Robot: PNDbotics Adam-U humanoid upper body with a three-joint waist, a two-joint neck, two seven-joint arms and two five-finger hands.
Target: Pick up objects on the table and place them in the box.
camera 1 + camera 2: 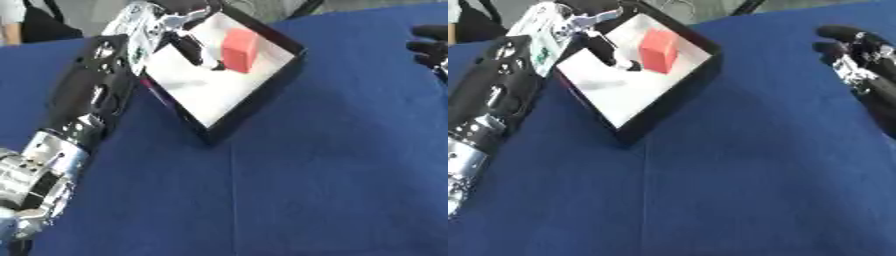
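A: Entry. The left hand hangs over the far-left part of the box, fingers straight and pointing down at the white floor, holding nothing. The red block stands on that floor just beyond the fingertips, apart from them.

B: Reading of that?

A: Judged: a hand let go over the box suggests the block is already placed. No other loose object shows on the blue tablecloth.

B: Right hand?

A: The right hand sits at the view's right edge, well away from the box, fingers relaxed and empty; idle, I judge.

B: Any writing?

A: A green-and-white patch on the forearm behind the left hand; unreadable. None on box or block.
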